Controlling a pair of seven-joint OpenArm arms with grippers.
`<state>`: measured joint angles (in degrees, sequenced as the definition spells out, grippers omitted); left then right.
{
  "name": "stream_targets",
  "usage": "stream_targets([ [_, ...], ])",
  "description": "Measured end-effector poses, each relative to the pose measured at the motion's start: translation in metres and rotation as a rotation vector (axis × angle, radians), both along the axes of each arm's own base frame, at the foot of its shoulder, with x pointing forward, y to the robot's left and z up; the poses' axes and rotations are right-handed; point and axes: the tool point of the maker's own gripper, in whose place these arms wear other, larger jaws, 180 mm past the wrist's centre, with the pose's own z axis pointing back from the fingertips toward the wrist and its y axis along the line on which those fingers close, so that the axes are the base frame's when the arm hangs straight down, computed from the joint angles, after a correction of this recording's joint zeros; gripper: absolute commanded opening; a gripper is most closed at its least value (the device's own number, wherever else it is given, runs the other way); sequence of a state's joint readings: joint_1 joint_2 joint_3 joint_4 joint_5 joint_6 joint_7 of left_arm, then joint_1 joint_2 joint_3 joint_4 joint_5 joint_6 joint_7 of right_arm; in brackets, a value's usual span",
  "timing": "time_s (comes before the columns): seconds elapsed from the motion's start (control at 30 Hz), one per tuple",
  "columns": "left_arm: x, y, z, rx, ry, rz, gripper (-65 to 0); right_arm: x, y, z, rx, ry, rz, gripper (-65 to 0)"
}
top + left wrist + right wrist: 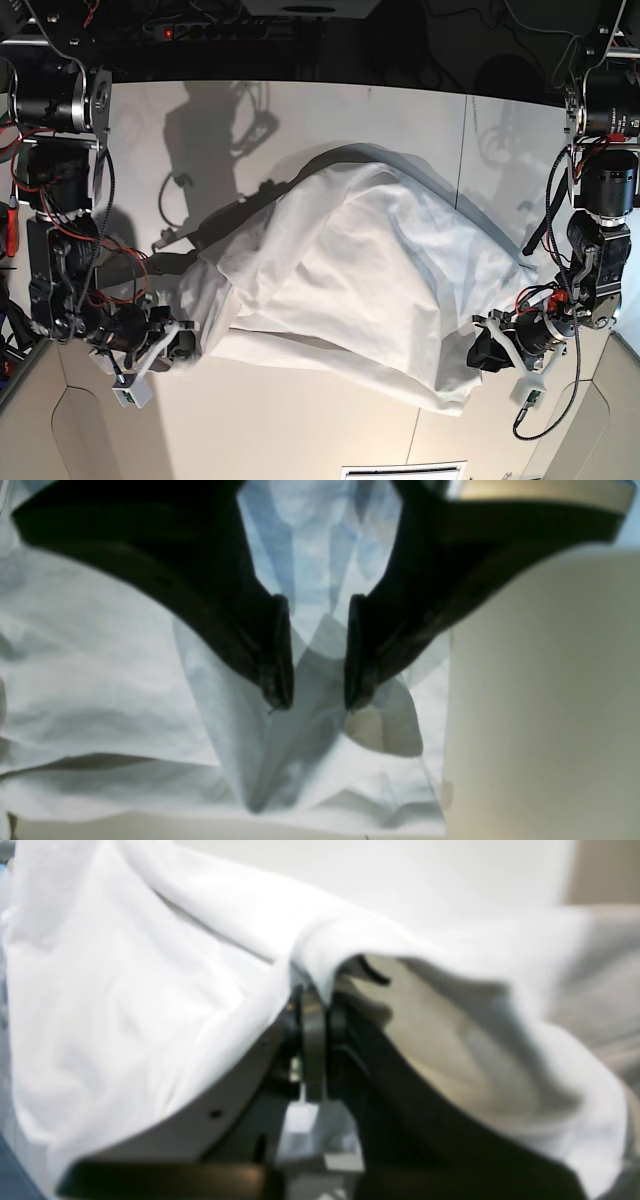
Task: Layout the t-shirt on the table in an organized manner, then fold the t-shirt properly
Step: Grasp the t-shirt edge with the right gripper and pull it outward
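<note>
Right gripper [320, 1005] is clamping one end of the t-shirt [350, 290]; left gripper [317, 655] is above the opposite end, jaws apart, cloth spanning the worktop [300, 430] between them.

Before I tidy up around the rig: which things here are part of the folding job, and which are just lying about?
Job:
- shirt
- table
- right gripper, shut on the shirt
- left gripper, jaws apart above the shirt

Lying about:
- nothing loose on the table that I can see
</note>
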<state>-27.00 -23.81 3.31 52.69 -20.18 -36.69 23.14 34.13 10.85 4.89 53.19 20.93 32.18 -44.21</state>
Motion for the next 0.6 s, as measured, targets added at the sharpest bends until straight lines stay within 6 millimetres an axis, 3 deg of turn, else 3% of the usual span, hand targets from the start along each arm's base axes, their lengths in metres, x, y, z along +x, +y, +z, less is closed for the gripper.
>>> stream_targets([
  [0.13, 0.001, 0.0, 0.001, -0.002, -0.006, 0.0, -43.7, 0.02, 0.006, -0.011, -0.115, -0.006, -0.004, -65.0],
  [0.23, 0.0, 0.0, 0.0, 0.001, -0.001, 0.0, -43.7, 0.034, -0.008, -0.018, -0.269, -0.018, -0.081, -65.0],
  [0.43, 0.0, 0.0, 0.0, 0.001, -0.001, 0.0, -43.7, 0.054, -0.024, -0.001, -0.38, -0.094, -0.122, -65.0],
  [0.53, 0.0, 0.0, 0.0, 0.0, -0.001, 0.0, -43.7, 0.059, -0.022, 0.005, -0.374, -0.108, -0.116, -44.1],
  [0.6, 0.0, 0.0, 0.0, 0.0, -0.001, 0.0, -43.7, 0.06, -0.018, 0.011, -0.365, -0.124, -0.107, -40.5],
])
